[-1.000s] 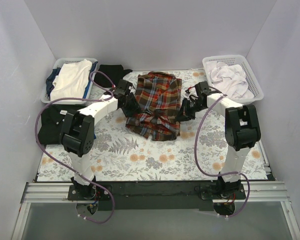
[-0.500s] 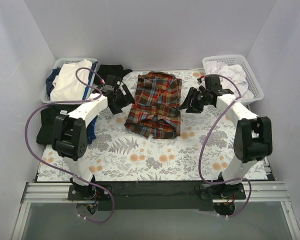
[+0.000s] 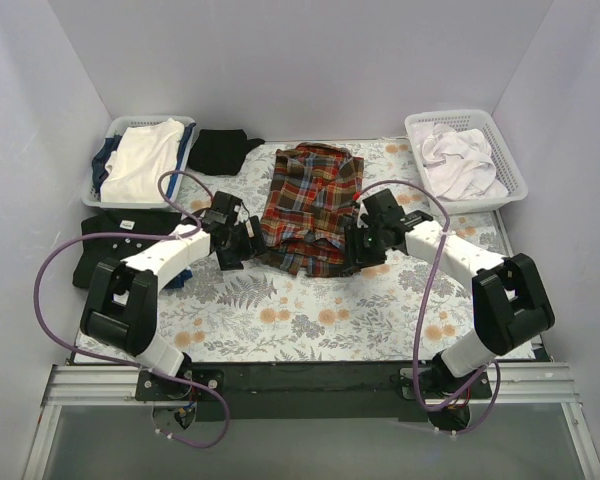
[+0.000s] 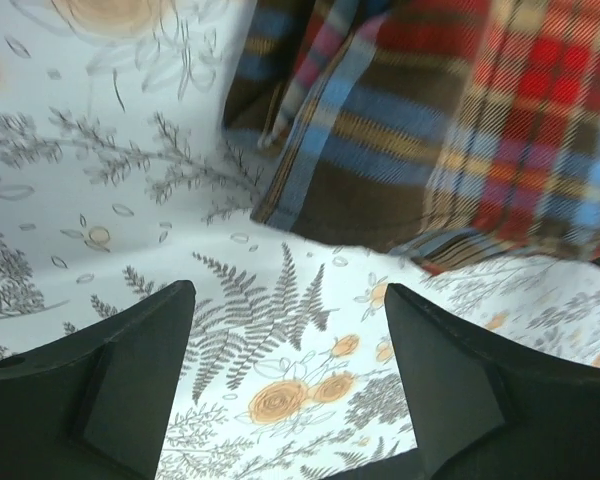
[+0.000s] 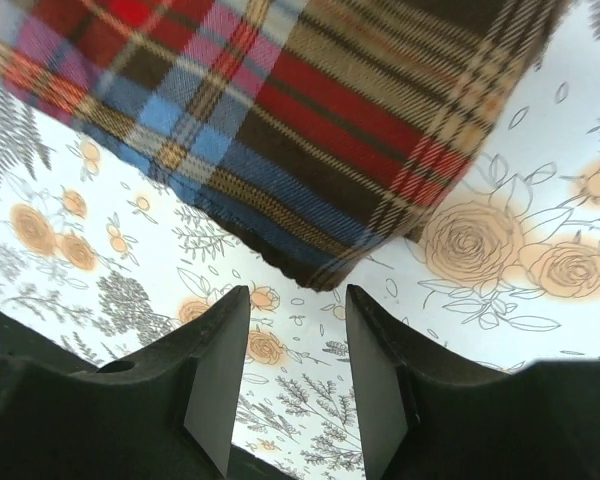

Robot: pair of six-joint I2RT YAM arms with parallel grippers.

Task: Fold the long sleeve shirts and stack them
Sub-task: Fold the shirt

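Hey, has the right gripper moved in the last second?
Yes. The right gripper has come toward the near edge of the table, farther from the white basket, beside the plaid shirt.

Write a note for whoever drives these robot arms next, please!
Left gripper: open, empty, low by the near left corner of the plaid shirt.
Right gripper: open, empty, by its near right corner.
The plaid shirt sits mid-table, folded into a rumpled block.
Black shirt: bunched at the back beside the left basket, not folded.
Other black cloth: flat at the left edge.
Left to do: tidy plaid, fold black, stack.
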